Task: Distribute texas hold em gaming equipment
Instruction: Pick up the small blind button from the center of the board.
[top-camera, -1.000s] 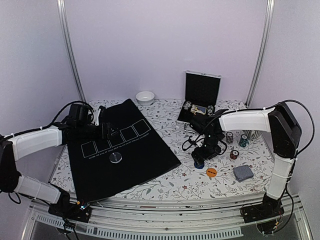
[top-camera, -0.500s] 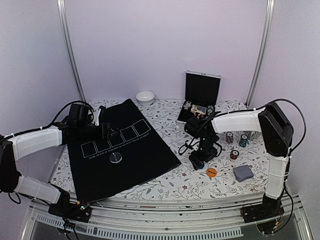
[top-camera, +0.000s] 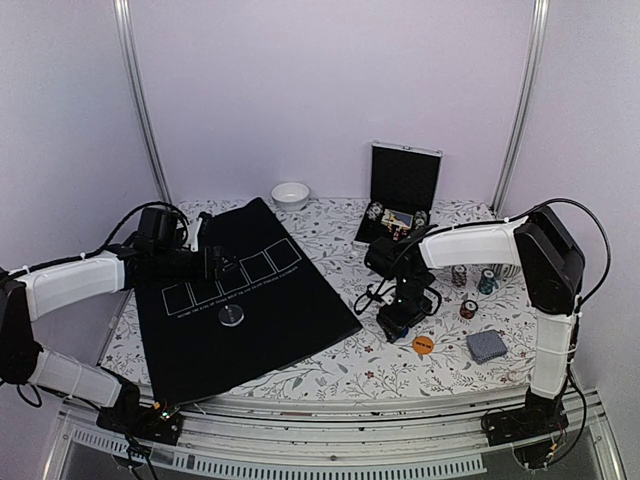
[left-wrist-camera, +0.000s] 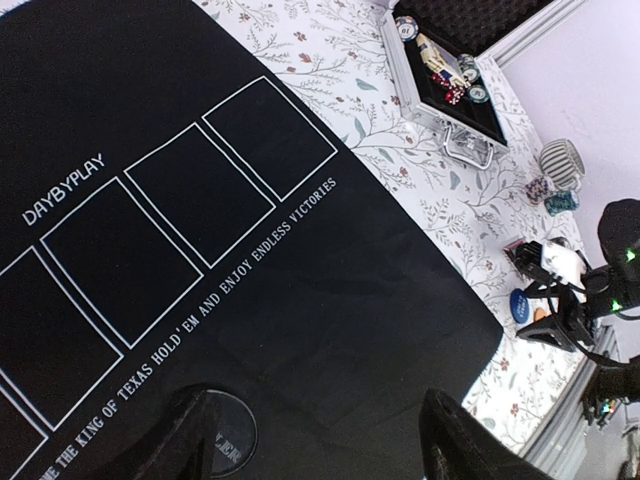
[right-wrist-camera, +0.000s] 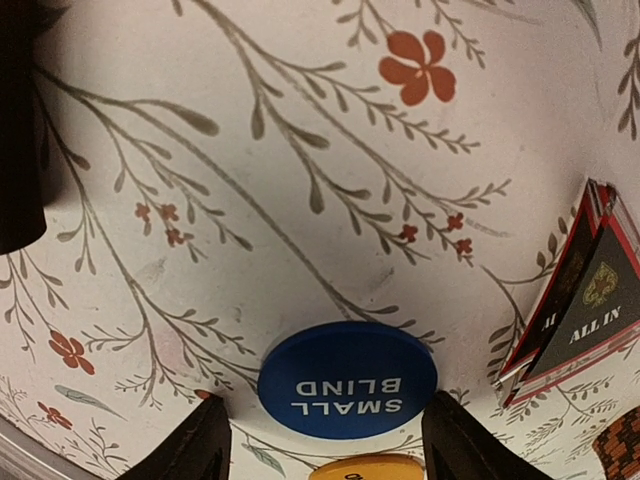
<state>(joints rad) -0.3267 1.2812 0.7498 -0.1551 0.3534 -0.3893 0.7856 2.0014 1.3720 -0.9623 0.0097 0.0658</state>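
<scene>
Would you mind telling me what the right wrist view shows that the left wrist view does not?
Only the right wrist view makes the lettering on the blue button and the triangular marker readable. Only the left wrist view shows the black mat, the grey button and the open case. Both show the blue button on the floral tablecloth.

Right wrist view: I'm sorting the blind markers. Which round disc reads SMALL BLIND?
The blue disc, lying flat beside the triangular ALL IN marker. The orange disc only peeks in at the bottom edge, and its lettering is out of sight.
</scene>
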